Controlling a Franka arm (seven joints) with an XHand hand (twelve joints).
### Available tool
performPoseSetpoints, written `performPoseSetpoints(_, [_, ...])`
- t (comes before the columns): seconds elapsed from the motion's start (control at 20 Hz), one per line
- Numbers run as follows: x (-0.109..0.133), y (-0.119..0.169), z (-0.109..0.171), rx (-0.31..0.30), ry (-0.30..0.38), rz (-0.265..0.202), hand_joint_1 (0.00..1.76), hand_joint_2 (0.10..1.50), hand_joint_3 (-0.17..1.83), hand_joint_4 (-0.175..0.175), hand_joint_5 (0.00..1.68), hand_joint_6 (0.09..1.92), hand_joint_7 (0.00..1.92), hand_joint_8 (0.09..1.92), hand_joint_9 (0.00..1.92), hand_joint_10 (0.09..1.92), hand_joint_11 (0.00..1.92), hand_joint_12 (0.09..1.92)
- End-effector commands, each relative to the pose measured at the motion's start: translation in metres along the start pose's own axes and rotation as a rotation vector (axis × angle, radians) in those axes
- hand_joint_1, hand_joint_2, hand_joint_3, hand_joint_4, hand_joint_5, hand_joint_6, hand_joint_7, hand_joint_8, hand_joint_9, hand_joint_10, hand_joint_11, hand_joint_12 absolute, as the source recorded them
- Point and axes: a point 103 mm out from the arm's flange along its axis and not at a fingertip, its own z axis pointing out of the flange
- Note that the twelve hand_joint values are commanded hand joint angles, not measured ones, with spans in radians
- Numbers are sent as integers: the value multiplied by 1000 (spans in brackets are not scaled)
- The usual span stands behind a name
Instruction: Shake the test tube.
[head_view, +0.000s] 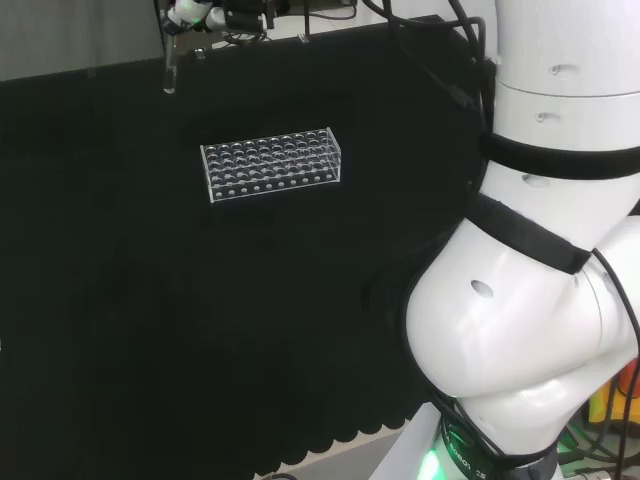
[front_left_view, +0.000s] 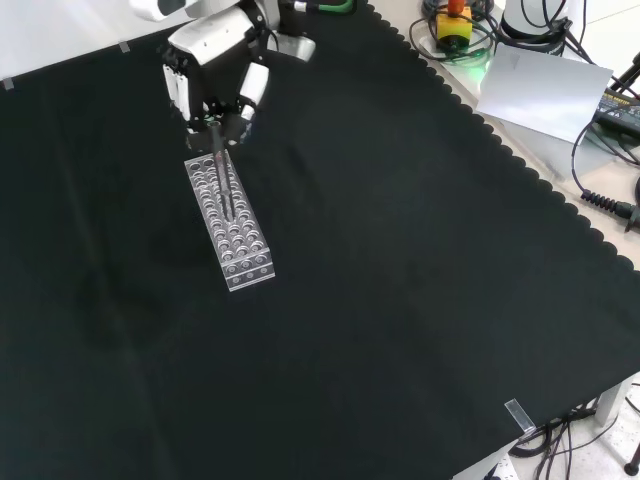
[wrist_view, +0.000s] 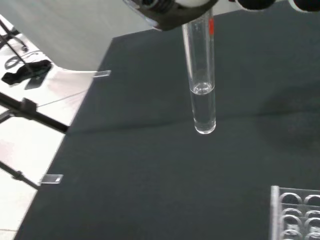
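Robot hand (front_left_view: 215, 70) fingers are closed on the test tube (wrist_view: 202, 85), best shaken gently above the rack (head_view: 271, 163) so liquid is kept in.

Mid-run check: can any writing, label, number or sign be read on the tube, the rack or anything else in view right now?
No text can be read in any view.
Test tube: a small red mark near its top, too blurred to read as writing.
Tube rack: clear plastic, no label seen.
Robot hand, holding the test tube: no legible marking.
Grey sheet at the bench edge: blank.

No readable text, label, number or sign appears on anything.
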Motion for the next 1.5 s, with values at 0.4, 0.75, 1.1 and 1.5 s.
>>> performPoseSetpoints(0.4, [-74,-32,-21,-27,-69,160,1234,1026,-175,-175,1482,131,1788,330,1670,363,1212,932])
performPoseSetpoints(0.75, [-157,-83,-46,-73,-85,343,1234,1025,-175,-175,1485,126,1789,328,1671,362,1212,932])
performPoseSetpoints(1.1, [-204,-119,-65,-86,-140,436,1234,1025,-175,-175,1487,121,1789,327,1671,361,1212,931])
performPoseSetpoints(1.5, [-186,-112,-62,-87,-126,396,1234,1025,-175,-175,1489,116,1789,325,1671,360,1212,931])
